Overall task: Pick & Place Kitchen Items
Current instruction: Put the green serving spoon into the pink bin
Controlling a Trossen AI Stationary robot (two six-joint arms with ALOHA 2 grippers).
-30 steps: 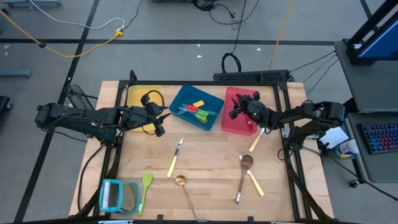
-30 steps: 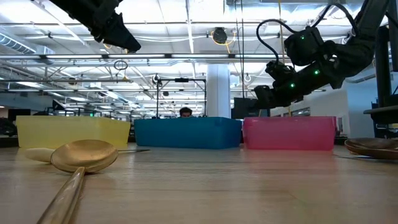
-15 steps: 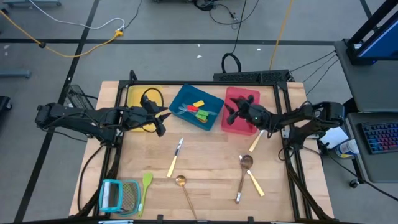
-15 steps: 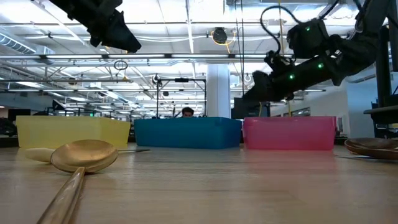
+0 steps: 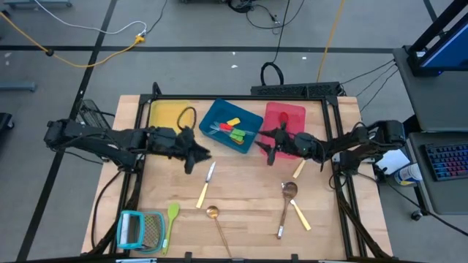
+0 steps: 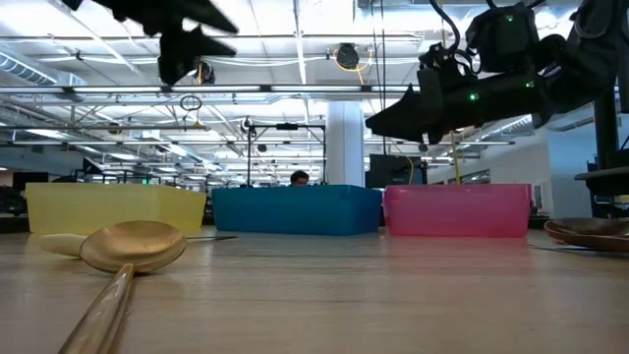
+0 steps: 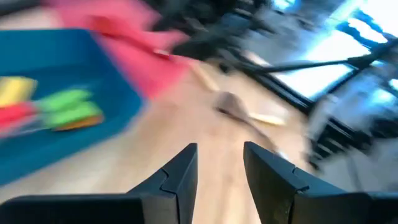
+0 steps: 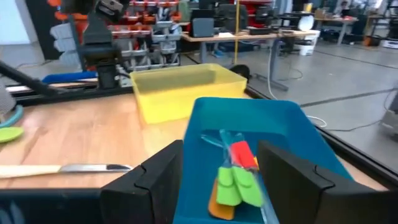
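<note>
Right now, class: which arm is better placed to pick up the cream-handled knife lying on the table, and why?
Probably the left. The left gripper hovers open and empty right beside the knife; the right gripper is farther off, near the blue tray.

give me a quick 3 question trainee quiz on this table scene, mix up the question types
1. True or false: the right gripper holds a spoon.
2. Which tray holds green, red and yellow tools? A yellow tray; B blue tray; C red tray.
3. Fill in: the green spatula lies beside the teal-framed ____.

Key
1. False: its fingers are open and empty, just off the blue tray's corner.
2. B.
3. Grater, at the table's front left corner.
</note>
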